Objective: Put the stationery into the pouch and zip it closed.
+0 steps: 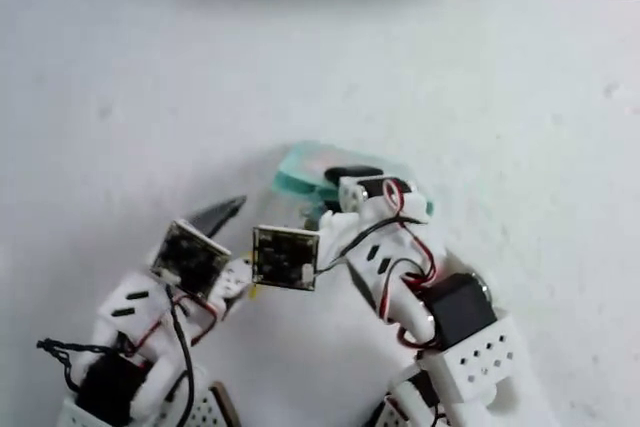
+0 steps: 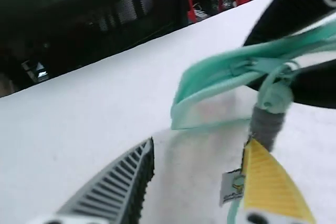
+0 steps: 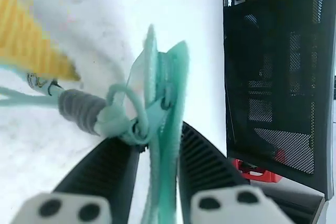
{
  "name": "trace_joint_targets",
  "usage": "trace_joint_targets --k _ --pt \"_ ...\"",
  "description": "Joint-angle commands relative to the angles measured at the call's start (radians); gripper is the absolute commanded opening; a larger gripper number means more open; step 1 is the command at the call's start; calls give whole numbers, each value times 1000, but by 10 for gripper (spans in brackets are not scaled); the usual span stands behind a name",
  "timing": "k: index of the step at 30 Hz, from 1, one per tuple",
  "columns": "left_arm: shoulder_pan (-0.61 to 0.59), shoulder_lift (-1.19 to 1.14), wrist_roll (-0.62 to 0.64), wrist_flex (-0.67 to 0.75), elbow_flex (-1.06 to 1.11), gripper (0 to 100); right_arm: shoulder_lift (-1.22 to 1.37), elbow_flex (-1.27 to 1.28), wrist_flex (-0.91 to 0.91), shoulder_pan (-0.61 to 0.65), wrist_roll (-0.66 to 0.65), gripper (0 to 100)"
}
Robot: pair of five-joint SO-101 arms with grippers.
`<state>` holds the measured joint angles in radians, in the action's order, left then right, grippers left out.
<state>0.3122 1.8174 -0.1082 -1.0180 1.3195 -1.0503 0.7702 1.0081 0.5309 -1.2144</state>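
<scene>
- Broadly, the white table [image 1: 150, 67] takes up most of the high view, and both arms come in from its lower edge towards the middle.
- The pouch [image 1: 295, 175], mint green, lies at the centre of the high view. Its long axis runs left to right, dipping slightly towards the right. You cannot tell from here whether the stationery is inside, or how far the zip is already drawn.
- Your right gripper [image 3: 157, 140] comes in from the lower right. Its two black fingers are clamped on the pouch's zip edge, one on each face, and the fabric stands up thin between them.
- Your left gripper [image 2: 202, 142] sits just lower left of the pouch in the high view, with its jaws spread wide. The black ribbed finger [image 2: 123, 184] and the yellow finger [image 2: 273, 182] stand well apart, with bare table between them.
- The zip pull [image 2: 268, 116], a grey wrapped stub on a mint loop, trails off the pouch edge towards the left gripper. It lies right at the tip of the yellow finger, not in the gap.
- That offset is what the next move likely depends on. The left arm is much the nearer, so you probably need to shift it sideways until the pull sits between the fingers. Then close on it and draw along the pouch's long axis while the right holds the edge.
</scene>
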Motion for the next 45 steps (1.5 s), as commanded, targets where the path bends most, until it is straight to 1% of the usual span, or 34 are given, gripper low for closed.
trace_joint_targets --k 1,4,7,10,14,17,21,22,26,30,31,34,35,41,45 --pt "-87 12 49 32 -63 287 -25 -54 1 -19 11 16" --pt "-117 12 57 44 -60 319 -73 -52 7 -12 11 16" --pt "-111 12 58 38 -58 353 -137 -57 21 5 11 16" --pt "-110 12 57 40 -58 354 -193 -107 96 67 11 16" --pt "-105 12 57 40 -61 356 -214 -249 243 191 11 16" --pt "-51 12 51 25 -63 356 -199 -334 306 242 11 16" --pt "13 12 49 -32 -100 358 -168 -381 321 240 11 16" --pt "18 12 49 -54 -124 358 -165 -384 331 240 0 16" --pt "27 12 49 -157 -222 359 -165 -431 429 245 -130 16" --pt "87 12 48 -206 -249 396 -156 -494 492 269 -216 16" --pt "105 12 46 -213 -249 402 -156 -503 492 289 -226 16" --pt "163 12 -60 -244 -249 400 -154 -516 487 340 -230 16" --pt "176 12 -78 -250 -249 400 -154 -516 486 354 -233 16" --pt "176 12 -77 -242 -250 400 -147 -506 498 371 -265 16" --pt "176 12 -83 -227 -252 400 -65 -514 530 372 -267 16"
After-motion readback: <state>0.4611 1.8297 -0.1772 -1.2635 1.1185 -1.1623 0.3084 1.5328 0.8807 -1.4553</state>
